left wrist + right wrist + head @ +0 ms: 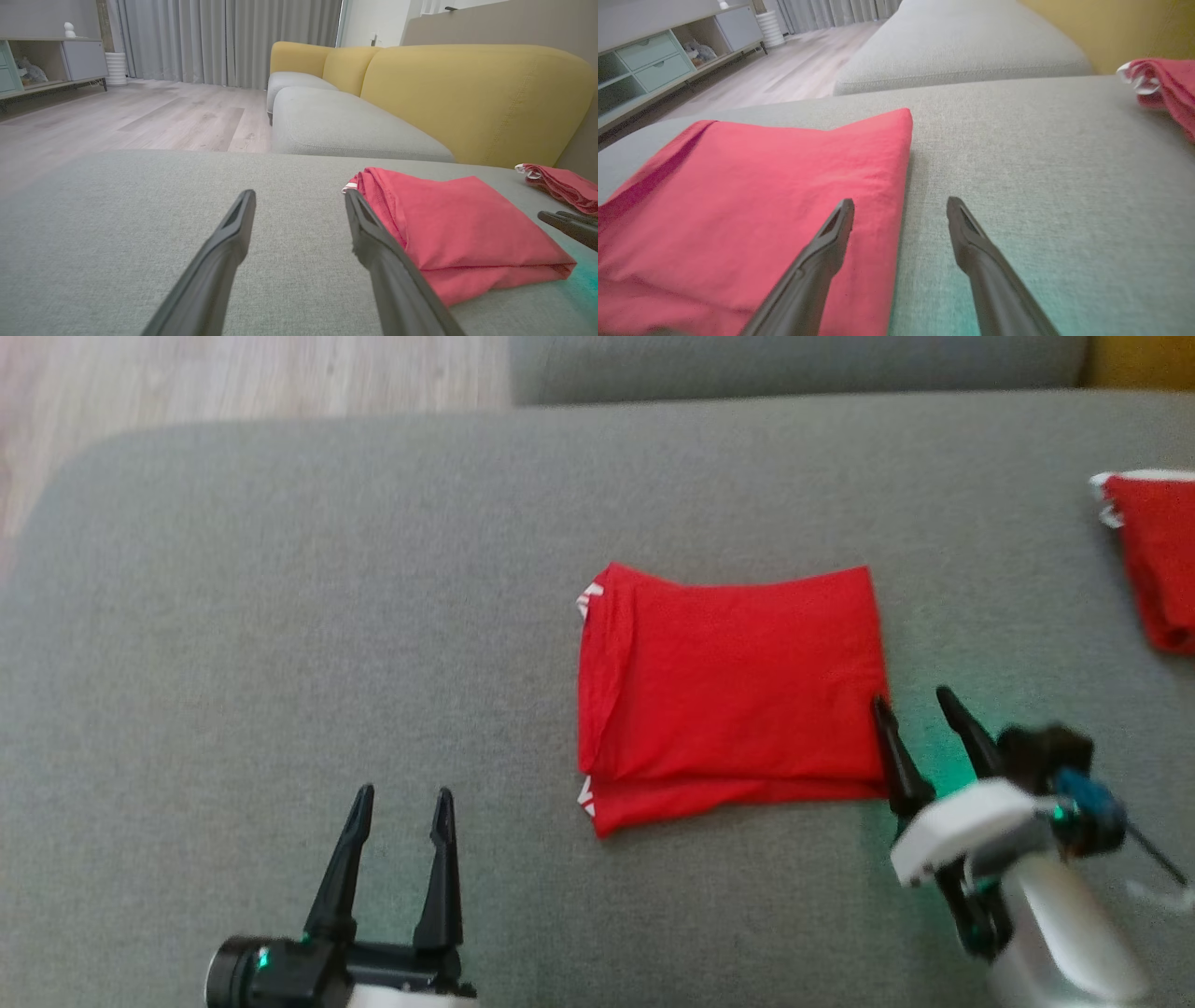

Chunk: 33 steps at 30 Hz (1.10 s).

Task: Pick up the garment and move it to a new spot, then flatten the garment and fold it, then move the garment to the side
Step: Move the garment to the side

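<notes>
figure. folded garment on a seat cushion, both arms low over it. nearest the camera, the left gripper (404, 791) hovers over bare grey cushion (233, 644), its two fingers spread as wide as they go and holding nothing. the garment (728, 695) lies beyond and to the right of its right finger, well apart from the tips, so this arm appears parked clear of the work.

a little farther on, the right gripper (910, 698) is likewise fully spread and empty. it straddles the garment's right edge close to the near corner: in the right wrist view one finger lies over red cloth and the other over bare cushion, with the edge running up between them. whether either tip touches the cloth cannot be told. a green glow (920, 733) falls on the cushion between and beside these fingers.

the garment is a flat red rectangle of stacked layers, with white trim showing at the edge away from the right gripper. this suggests flattening and folding are done and only the move to the side is left. straddling the closed edge would let one pinch gather all layers at once.

beyond the right gripper's outer finger, well apart, a second red cloth (1153, 560) lies bundled at the cushion's far right, perhaps marking the side spot. farthest off, past the fingertips in the left wrist view, are another grey seat (345, 126), a yellow backrest (467, 93), wooden floor (140, 116) and curtains (210, 42).
</notes>
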### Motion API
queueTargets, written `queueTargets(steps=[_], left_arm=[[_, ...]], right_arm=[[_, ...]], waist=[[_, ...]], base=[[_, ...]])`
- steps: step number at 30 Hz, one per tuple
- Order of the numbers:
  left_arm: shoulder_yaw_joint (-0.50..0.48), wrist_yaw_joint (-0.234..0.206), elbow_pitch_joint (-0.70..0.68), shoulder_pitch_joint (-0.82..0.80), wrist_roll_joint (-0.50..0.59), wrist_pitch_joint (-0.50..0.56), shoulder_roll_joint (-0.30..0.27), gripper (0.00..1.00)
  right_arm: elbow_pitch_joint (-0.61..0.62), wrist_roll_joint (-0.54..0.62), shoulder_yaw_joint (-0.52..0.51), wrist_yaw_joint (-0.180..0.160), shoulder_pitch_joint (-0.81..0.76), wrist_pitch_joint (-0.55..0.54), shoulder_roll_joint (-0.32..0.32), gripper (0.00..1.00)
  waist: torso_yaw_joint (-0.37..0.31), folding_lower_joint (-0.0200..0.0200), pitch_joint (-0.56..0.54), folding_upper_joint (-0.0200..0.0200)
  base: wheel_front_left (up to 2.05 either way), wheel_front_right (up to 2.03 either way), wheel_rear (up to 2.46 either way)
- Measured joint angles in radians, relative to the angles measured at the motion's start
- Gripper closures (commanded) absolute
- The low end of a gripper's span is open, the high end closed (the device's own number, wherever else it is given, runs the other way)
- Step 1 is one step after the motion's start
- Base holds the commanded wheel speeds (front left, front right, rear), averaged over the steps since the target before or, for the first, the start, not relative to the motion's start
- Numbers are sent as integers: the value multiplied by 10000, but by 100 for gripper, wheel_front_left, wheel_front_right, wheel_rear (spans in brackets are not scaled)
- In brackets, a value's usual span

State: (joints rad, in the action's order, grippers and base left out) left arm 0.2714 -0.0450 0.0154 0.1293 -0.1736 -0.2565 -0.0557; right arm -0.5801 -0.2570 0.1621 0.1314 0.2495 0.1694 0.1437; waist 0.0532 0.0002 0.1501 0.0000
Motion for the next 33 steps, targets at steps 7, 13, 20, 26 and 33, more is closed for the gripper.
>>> queueTargets(steps=[7, 13, 20, 26, 33], left_arm=[[211, -88, 130, -464, 0, 0, 2, 0], [242, -270, 134, -603, -25, -2, 2, 0], [276, -355, 63, -989, -25, -2, 4, 0], [276, -332, 48, -1501, 4, -2, 6, 0], [272, -240, 109, -2177, 194, -2, 10, 0]], right_arm=[[-1041, -769, 688, 0, 1068, -846, 284, 100], [-1043, -1108, 997, 0, 1528, -433, 711, 100], [-431, -619, 577, 0, 2227, -280, 2314, 100], [380, -67, -407, 0, 3021, -343, 3563, 100], [1066, 128, -1442, 0, 3582, -851, 4475, 100]], waist=[[202, 0, 623, 0], [157, -1, 1014, 0], [-287, -2, 1468, 0], [-714, -1, 2103, 0], [-1095, 0, 2907, 0]], base=[[0, 0, 0], [0, 0, 0], [0, 0, 0], [0, 0, 0], [0, 0, 0]])
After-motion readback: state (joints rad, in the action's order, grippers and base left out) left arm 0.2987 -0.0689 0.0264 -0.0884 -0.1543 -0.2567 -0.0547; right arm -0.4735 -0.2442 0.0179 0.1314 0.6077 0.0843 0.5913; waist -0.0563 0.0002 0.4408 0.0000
